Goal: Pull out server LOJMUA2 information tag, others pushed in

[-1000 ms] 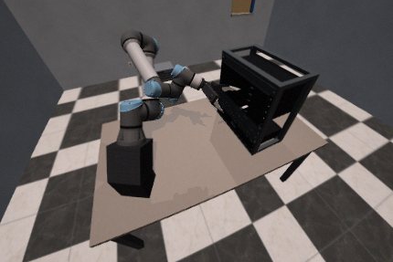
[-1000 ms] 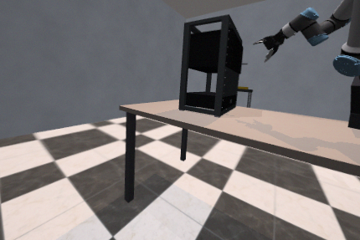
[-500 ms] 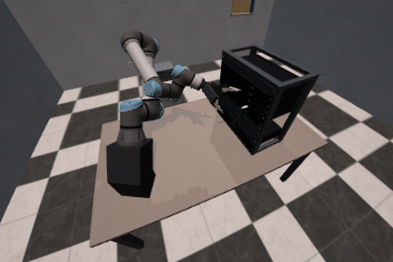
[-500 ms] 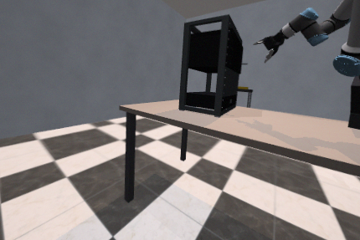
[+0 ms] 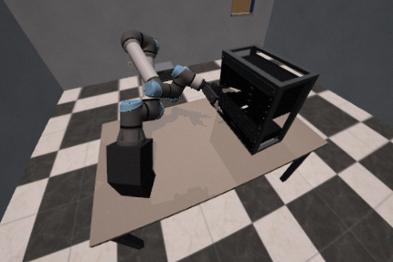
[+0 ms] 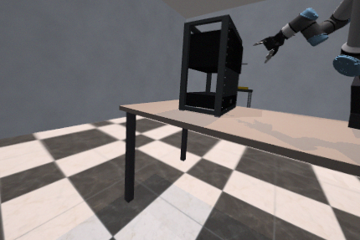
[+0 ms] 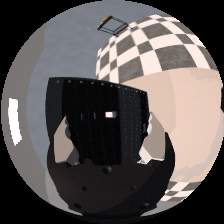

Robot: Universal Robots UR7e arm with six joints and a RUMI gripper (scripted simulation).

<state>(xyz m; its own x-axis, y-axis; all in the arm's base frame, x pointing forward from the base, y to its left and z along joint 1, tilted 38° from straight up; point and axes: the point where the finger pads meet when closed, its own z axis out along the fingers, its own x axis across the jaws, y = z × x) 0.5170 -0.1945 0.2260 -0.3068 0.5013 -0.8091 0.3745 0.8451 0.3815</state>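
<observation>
The print on the pulled-out information tag [image 7: 109, 115] is too small to read in the wrist view, where it shows only as a bright patch on the rack [image 7: 131, 107] front. In the top view the gripper [image 5: 218, 95] covers part of the rack's [image 5: 256, 145] face. In the exterior view the arm [image 6: 315, 28] is cut off by the right edge, and the servers' fronts face away.
</observation>
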